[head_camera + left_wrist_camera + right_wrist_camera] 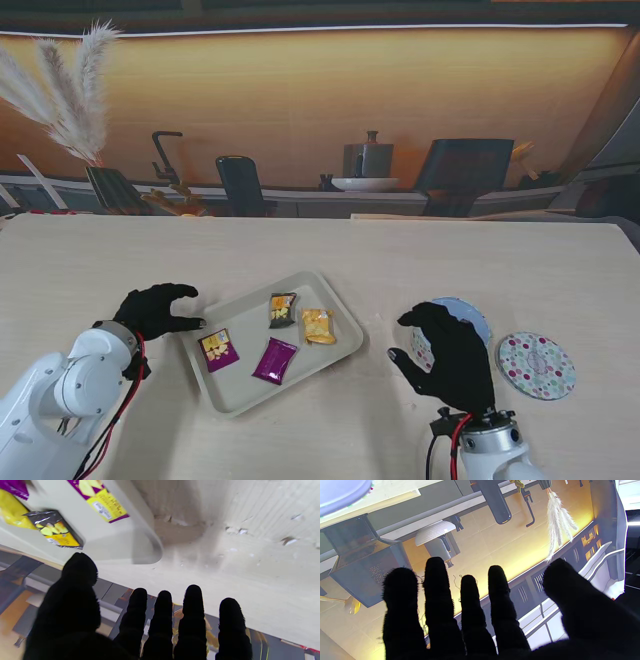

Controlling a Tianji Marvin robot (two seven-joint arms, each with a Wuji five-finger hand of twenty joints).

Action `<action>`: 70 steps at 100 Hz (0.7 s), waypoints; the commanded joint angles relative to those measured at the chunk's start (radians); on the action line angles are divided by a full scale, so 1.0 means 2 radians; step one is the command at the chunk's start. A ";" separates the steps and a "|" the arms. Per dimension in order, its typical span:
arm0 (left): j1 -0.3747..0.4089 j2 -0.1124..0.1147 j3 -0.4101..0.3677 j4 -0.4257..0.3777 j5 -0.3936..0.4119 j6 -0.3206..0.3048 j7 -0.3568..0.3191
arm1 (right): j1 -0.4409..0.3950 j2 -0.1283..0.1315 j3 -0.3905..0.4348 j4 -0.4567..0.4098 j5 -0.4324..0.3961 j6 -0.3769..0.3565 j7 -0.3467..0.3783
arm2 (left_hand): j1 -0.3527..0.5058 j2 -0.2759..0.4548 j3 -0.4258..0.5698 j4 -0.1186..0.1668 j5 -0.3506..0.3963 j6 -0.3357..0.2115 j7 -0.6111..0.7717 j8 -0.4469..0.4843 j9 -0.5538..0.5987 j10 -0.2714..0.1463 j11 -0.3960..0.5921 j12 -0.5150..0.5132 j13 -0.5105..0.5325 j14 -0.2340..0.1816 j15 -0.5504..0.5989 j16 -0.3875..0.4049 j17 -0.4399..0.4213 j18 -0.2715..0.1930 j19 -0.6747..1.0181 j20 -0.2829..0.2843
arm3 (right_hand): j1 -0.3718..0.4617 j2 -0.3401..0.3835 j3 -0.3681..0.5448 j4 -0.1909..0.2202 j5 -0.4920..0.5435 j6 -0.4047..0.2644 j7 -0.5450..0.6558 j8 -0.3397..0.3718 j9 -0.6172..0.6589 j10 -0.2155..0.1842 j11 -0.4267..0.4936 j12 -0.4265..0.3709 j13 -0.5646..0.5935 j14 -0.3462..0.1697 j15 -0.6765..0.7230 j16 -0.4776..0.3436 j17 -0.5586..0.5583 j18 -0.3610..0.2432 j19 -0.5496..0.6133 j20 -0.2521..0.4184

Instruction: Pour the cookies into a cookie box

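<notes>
Pale wood-grain table [500, 260], matt and scuffed; a smooth plastic tray [330, 305] holding glossy foil snack packets [275, 360]; both hands [155, 310] gloved in matt black knitted cloth.

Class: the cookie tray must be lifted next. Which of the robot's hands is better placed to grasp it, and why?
The left hand. It is open with its fingertips at the tray's left edge. The right hand, also open, is over the cookie box, farther from the tray.
</notes>
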 commanded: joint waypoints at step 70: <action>-0.031 0.004 0.054 0.048 0.006 0.053 -0.037 | 0.001 -0.005 -0.003 -0.004 0.007 -0.007 -0.001 | 0.012 -0.013 0.048 -0.010 -0.022 -0.019 0.184 0.164 0.008 -0.010 0.007 -0.016 0.004 0.004 -0.005 -0.026 0.004 -0.008 0.035 0.000 | -0.018 0.013 0.004 0.019 0.011 0.002 -0.008 -0.006 0.012 -0.002 -0.008 0.002 0.005 0.014 -0.011 -0.006 -0.016 0.016 -0.023 -0.012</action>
